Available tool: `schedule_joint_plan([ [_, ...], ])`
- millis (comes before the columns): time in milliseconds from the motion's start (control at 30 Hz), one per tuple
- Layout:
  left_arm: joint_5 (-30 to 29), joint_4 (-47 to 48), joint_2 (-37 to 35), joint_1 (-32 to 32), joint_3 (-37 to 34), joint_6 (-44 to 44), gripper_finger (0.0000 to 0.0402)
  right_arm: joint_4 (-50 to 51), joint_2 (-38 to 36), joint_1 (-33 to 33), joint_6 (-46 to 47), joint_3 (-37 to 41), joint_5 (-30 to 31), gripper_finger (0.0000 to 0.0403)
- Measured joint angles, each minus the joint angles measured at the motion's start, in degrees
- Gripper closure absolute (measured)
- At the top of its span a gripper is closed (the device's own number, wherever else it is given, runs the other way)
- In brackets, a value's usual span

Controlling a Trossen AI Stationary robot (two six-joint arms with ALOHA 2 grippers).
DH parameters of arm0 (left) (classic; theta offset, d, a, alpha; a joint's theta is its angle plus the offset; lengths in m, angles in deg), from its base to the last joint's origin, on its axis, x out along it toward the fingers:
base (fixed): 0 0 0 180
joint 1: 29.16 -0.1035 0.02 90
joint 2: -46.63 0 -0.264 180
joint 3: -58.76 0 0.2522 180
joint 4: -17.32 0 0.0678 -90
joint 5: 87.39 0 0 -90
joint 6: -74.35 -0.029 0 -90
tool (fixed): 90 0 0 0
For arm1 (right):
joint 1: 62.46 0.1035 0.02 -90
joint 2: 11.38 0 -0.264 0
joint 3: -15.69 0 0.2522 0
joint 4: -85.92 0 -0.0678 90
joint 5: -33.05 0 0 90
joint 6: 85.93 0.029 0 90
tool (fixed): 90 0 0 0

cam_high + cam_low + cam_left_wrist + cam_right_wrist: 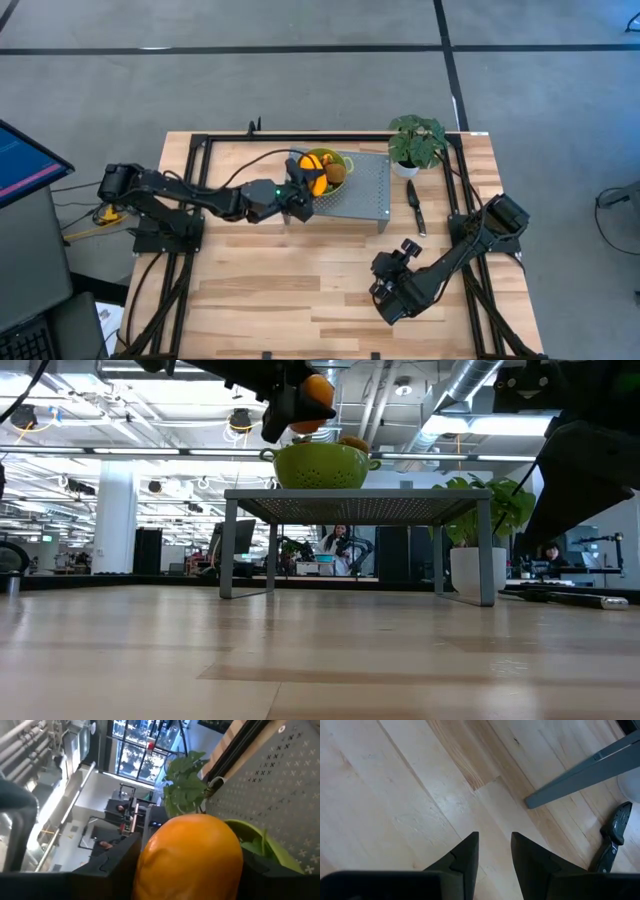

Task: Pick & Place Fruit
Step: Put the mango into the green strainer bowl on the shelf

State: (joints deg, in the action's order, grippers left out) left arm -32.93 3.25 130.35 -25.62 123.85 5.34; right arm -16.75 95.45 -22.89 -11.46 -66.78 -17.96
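One smooth, round orange fruit [192, 855] sits clamped between the left gripper's [300, 190] fingers just above the green colander's [320, 465] rim, while the right gripper [495, 851], fingers narrowly parted, holds nothing over the table [280, 290].

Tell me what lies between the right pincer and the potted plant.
In the high view, the black-handled knife and a corner of the perforated grey metal stand lie between the right pincer and the leafy green potted plant.
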Motion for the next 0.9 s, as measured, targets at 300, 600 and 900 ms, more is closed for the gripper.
schedule_joint_plan([
  [300,4.07,0.26,0.61,-0.73,0.07,9.32,0.0187,-0.05,0.00,0.04,0.07,0.00,0.03,0.0294],
  [600,5.65,-0.08,0.60,-0.87,0.07,14.00,0.0177,-0.37,0.00,0.15,0.07,0.00,0.03,0.0294],
  [900,5.36,-0.09,0.66,-1.75,0.07,14.01,0.0160,-0.39,0.00,0.13,0.07,0.00,0.03,0.0294],
])
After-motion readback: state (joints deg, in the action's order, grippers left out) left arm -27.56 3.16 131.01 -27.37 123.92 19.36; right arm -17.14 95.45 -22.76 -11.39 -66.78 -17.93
